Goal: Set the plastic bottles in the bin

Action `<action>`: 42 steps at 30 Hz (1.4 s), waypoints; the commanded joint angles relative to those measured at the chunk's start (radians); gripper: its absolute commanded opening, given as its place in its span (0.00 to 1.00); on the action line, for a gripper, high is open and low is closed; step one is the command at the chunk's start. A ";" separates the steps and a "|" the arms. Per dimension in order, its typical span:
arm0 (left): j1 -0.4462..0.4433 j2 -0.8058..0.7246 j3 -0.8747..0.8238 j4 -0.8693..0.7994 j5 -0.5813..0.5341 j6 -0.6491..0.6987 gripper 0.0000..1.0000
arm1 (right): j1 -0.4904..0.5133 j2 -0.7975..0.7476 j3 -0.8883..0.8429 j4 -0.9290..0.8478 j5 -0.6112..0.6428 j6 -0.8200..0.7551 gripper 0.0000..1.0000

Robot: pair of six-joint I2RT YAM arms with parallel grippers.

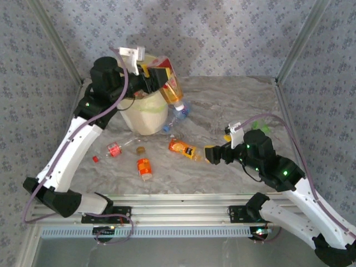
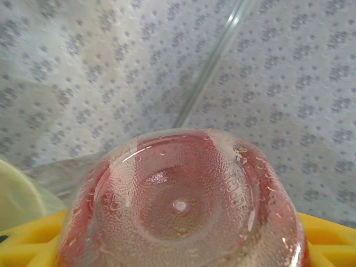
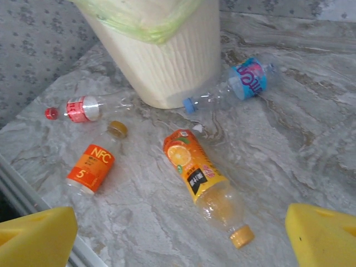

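Observation:
High at the back left, my left gripper (image 1: 159, 78) is shut on a clear bottle with an orange and red label (image 1: 171, 88). That bottle hangs neck down over the right side of the cream bin (image 1: 143, 118). In the left wrist view its dimpled base (image 2: 179, 206) sits between the yellow fingers (image 2: 328, 238). My right gripper (image 1: 213, 154) is open and well above the table, its pads (image 3: 320, 240) wide apart. Just ahead of it lies an orange juice bottle (image 3: 194, 171) with its cap toward the gripper.
An NFC bottle (image 3: 90, 167), a red-labelled bottle (image 3: 80, 108) and a blue-labelled bottle (image 3: 245, 80) lie around the bin's foot (image 3: 167, 67). A green item (image 1: 261, 127) lies behind the right arm. A metal rail (image 1: 183, 197) runs along the table's near edge.

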 commanded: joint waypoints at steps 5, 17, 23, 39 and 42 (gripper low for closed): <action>0.107 0.052 0.108 -0.024 -0.049 0.102 0.56 | -0.001 0.008 -0.017 -0.037 0.049 0.015 0.98; 0.246 0.114 0.115 -0.067 -0.176 0.180 0.58 | 0.000 0.033 -0.020 -0.045 0.069 0.023 0.98; 0.259 0.123 0.042 -0.072 -0.184 0.205 0.58 | -0.001 0.057 -0.018 -0.047 0.072 0.025 0.97; 0.266 0.115 -0.104 -0.136 -0.158 0.183 0.58 | 0.000 0.177 0.015 -0.096 0.048 0.010 0.97; 0.266 0.119 -0.133 -0.135 -0.170 0.179 0.59 | 0.001 0.188 0.019 -0.103 0.047 0.012 0.97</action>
